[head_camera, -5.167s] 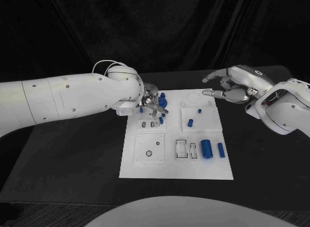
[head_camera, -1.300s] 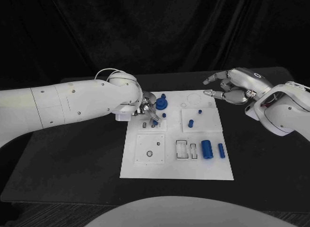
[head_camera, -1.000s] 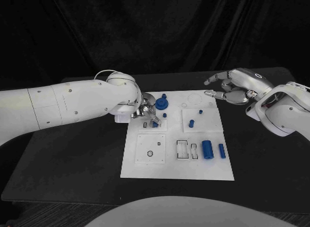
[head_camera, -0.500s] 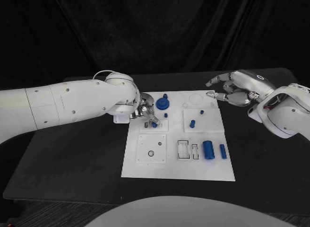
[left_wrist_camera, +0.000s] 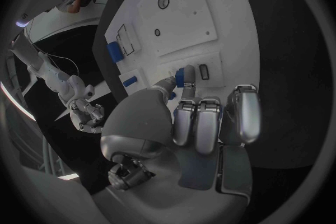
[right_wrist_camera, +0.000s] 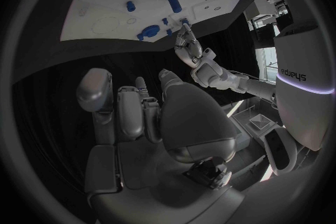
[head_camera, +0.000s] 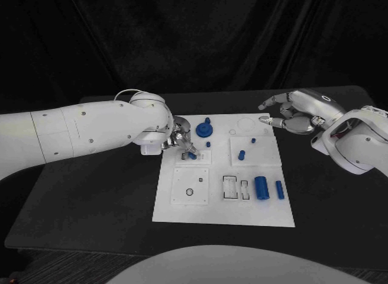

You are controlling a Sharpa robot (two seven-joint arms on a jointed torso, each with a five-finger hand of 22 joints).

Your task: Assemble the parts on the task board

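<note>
Task board (head_camera: 221, 213) lies mid-table on the black table (head_camera: 91, 201). Far end of the board: a blue knobbed part (head_camera: 204, 126) standing, a small blue peg (head_camera: 209, 144) just beside it. Right block: small blue pin (head_camera: 252, 141), short blue cylinder (head_camera: 242, 155). Near right: large blue cylinder (head_camera: 261, 187) lying beside a slimmer blue rod (head_camera: 279, 189), next to rectangular slots (head_camera: 236, 187).

Left hand (head_camera: 180, 139) over the slotted block, thumb and finger pinching a small blue part (left_wrist_camera: 187, 76) against the board.

Right hand (head_camera: 296, 112) off the board's far right corner, fingers curled, holding nothing.
</note>
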